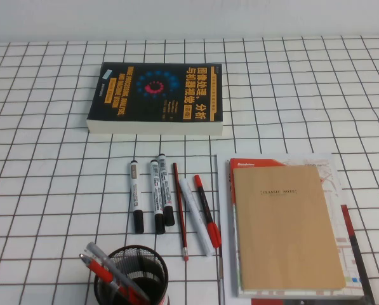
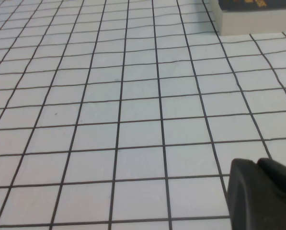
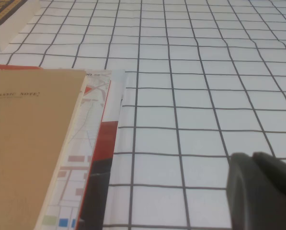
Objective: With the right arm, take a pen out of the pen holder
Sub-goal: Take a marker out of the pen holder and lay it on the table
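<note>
A black mesh pen holder (image 1: 156, 265) stands at the table's near edge, left of centre in the high view. A red pen (image 1: 110, 277) and a grey pen (image 1: 108, 260) lean out of it to the left. Neither arm shows in the high view. In the right wrist view my right gripper (image 3: 252, 158) is shut with nothing in it, hovering over bare checked cloth to the right of the brown notebook (image 3: 28, 143). The left wrist view shows my left gripper (image 2: 257, 164) shut and empty over bare cloth, with a corner of the book (image 2: 250, 17) far ahead.
Several markers and pens (image 1: 167, 197) lie side by side behind the holder. A dark book (image 1: 156, 96) lies further back. The brown notebook (image 1: 284, 225) rests on a stack of papers at the right.
</note>
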Controlling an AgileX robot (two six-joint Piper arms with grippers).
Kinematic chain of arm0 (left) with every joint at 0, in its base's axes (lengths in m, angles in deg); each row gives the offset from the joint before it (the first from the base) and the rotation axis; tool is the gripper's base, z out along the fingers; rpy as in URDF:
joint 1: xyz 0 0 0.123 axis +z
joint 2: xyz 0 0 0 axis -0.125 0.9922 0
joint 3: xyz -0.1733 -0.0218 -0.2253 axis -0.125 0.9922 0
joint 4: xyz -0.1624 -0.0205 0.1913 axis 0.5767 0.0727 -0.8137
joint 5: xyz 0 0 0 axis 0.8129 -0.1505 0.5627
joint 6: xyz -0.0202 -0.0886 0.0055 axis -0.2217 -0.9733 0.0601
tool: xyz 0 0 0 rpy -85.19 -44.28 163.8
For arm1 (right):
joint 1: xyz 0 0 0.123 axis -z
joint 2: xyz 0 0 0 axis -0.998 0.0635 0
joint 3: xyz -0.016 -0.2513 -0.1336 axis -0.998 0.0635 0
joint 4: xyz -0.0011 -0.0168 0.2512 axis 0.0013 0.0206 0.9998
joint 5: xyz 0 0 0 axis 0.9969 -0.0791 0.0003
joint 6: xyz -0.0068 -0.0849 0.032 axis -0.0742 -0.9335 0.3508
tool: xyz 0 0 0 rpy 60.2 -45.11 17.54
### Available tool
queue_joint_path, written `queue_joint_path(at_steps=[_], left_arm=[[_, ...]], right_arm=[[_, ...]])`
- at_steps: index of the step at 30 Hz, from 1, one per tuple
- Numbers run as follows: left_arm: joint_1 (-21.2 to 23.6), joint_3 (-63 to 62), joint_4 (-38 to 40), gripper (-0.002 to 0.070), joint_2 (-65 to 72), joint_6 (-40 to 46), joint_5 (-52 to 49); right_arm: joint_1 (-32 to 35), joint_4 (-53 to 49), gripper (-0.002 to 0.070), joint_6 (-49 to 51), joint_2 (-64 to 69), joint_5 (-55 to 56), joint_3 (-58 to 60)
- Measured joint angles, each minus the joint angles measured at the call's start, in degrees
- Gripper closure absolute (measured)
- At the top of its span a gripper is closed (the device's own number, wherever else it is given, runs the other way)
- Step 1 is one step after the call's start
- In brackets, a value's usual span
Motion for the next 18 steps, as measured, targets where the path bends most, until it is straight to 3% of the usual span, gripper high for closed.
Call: queue_joint_path(at_steps=[18], left_arm=[[0.0, 0.0, 0.0, 0.0679, 0.0, 0.0, 0.0]], right_arm=[[0.0, 0.4, 0.0692, 0.0, 0.0, 0.1, 0.0]])
